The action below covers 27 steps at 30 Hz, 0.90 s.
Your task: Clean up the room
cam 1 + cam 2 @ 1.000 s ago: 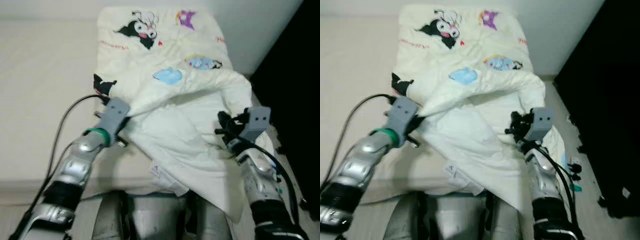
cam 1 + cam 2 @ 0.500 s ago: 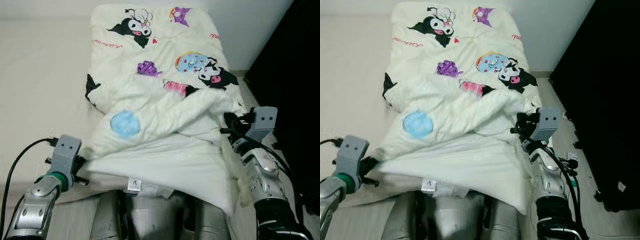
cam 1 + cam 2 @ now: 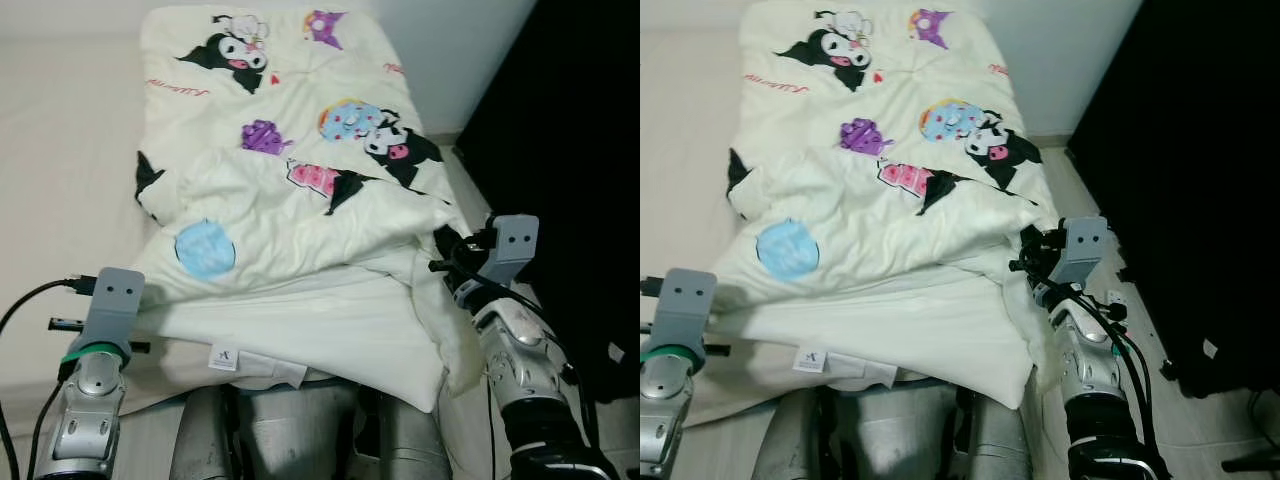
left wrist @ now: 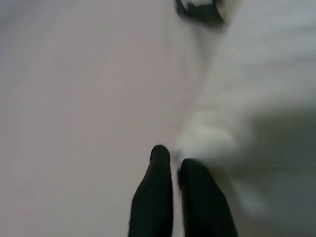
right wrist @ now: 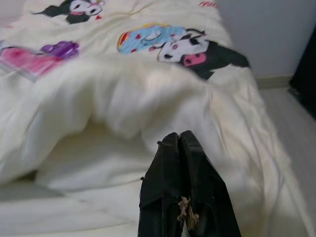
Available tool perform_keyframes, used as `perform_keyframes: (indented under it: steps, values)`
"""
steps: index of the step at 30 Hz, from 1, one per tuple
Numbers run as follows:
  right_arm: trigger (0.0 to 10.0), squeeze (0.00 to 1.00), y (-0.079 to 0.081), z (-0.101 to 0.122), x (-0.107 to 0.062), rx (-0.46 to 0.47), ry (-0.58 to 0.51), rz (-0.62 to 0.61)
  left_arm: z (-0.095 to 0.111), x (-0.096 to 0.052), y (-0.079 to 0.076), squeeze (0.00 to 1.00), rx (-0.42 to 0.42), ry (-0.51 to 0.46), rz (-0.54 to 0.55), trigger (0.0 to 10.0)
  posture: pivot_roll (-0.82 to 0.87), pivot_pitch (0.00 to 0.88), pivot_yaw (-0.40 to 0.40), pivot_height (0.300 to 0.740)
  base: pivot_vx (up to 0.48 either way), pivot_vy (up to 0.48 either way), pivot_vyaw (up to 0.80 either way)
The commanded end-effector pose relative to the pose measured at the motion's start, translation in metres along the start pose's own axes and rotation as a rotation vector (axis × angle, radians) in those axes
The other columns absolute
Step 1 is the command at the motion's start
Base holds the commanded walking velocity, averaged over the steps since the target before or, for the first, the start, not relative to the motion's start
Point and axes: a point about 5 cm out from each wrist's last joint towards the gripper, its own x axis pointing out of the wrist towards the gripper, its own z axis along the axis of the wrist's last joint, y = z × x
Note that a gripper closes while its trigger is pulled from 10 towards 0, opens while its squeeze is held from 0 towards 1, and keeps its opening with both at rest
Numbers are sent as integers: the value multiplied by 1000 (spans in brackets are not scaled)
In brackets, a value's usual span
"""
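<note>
A cream blanket [image 3: 290, 200] printed with cartoon characters lies spread over the bed, its plain underside folded back along the near edge. At the blanket's near left corner, my left gripper [image 4: 173, 157] is shut on the blanket's edge, and the white cloth bunches at its fingertips. My right gripper [image 3: 441, 252] is at the blanket's right side by the bed's edge. Its fingers [image 5: 170, 163] are pressed together at a fold of the cloth. From there the blanket drapes down over the side.
Bare beige mattress [image 3: 60, 150] lies left of the blanket. A white wall [image 3: 440, 50] stands behind, with a large black surface [image 3: 580, 150] close on the right. The strip of floor [image 3: 1140, 330] beside the bed holds small items. My silver body [image 3: 300, 430] touches the near edge.
The blanket, held up and folded a second ago, has come down and spread flat toward me. My left gripper dropped to the near left corner. The right one hardly moved.
</note>
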Motion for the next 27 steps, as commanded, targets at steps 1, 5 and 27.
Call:
perform_keyframes:
  steps: [1, 5, 27]
  values:
    - [10000, 0, 5, -7, -3, 1, 29, 28, -8, -3, 8, 1000, 12, 14, 12, 10000, 91, 230, 18, 600, 0, 0, 0]
    - [10000, 0, 19, -6, 1, 9, 34, 114, 9, -9, -10, 1000, 10, -81, -137, 10000, 92, 229, 20, 600, 0, 0, 0]
    - [10000, 0, 43, -7, 5, 15, 62, 277, 82, -48, -50, 0, 434, -728, -475, 10000, 100, 230, 10, 600, 0, 0, 0]
